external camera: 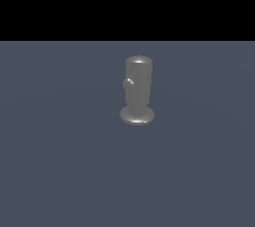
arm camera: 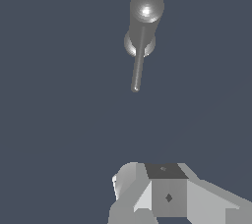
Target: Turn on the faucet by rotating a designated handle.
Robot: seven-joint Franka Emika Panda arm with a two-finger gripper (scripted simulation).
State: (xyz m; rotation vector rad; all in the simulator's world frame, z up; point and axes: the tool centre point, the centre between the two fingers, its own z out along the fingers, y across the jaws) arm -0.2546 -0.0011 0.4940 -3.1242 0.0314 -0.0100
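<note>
The floor is the biggest thing here, a flat blue-grey surface spreading under everything, with a black band above it in the exterior view. Next comes my gripper, which shows only in the wrist view as a white, faceted block with a dark panel on it; the exterior view does not catch it at all. Only part of it is in frame and I see no separate fingertips, so I cannot tell whether my jaws are spread or closed, and nothing is visibly held between them. The faucet stands upright on the floor on its flared disc base, a grey metallic cylinder with a rounded top. It lies well apart from my gripper, out ahead of it with bare floor between us. Smallest is the handle, a thin straight grey rod coming off the upper part of the cylinder; its free end points back toward my gripper, without reaching it, and in the exterior view it shows only as a small round knob
</note>
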